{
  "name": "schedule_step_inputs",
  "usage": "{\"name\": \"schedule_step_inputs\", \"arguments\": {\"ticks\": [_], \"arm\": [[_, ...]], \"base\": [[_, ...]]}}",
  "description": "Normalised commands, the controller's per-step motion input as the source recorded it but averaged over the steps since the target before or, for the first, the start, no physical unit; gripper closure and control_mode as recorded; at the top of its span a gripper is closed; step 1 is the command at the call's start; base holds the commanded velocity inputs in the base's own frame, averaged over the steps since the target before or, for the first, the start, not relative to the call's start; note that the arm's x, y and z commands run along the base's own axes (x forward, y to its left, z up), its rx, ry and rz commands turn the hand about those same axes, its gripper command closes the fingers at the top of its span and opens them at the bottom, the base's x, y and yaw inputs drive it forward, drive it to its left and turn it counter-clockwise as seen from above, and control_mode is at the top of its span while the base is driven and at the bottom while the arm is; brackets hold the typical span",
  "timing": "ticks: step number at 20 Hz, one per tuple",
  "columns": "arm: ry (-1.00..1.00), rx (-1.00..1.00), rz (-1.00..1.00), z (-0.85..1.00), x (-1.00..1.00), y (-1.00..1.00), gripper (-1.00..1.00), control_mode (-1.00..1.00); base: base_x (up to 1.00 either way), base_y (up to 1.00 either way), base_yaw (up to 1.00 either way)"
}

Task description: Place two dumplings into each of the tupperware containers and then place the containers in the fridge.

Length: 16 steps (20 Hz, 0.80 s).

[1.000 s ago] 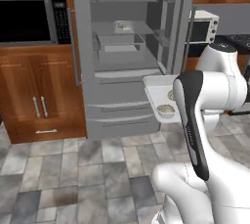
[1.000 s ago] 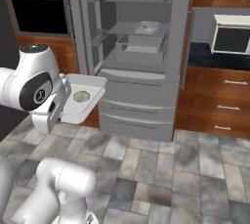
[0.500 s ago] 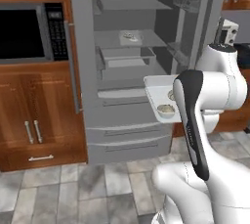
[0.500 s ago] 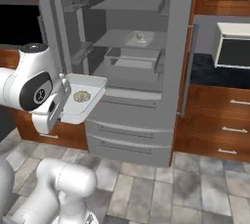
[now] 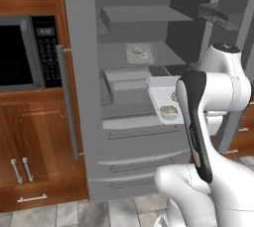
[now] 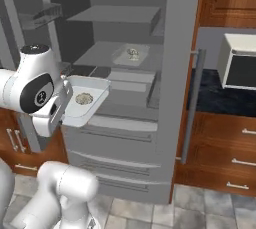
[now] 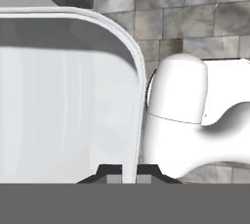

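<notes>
Fingers (image 7: 113,171) are pinching the rim of the tupperware container (image 6: 95,92) we are holding before the open fridge (image 6: 175,48), dumplings (image 6: 83,98) inside.

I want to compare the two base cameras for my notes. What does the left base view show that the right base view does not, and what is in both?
Left base view: a black microwave built into the wooden cabinets.

Right base view: a white toaster oven on a dark counter.

Both: the open fridge, a tupperware container with dumplings on its shelf, and a second container carried in front of it.

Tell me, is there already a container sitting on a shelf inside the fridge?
Yes, one tupperware container holding dumplings rests on a middle shelf of the open fridge.
</notes>
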Motion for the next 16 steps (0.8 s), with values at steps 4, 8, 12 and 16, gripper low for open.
{"name": "schedule_step_inputs", "arguments": {"ticks": [4,8,12,16], "arm": [[0.00,0.00,0.00,0.00,0.00,0.00,1.00,1.00],[0.00,0.00,0.00,0.00,0.00,0.00,1.00,1.00],[0.00,0.00,0.00,0.00,0.00,0.00,1.00,1.00],[0.00,0.00,0.00,0.00,0.00,0.00,1.00,1.00]], "base": [[0.87,0.00,0.00],[0.88,0.00,0.00],[0.76,0.00,0.00],[0.66,0.00,0.00]]}}
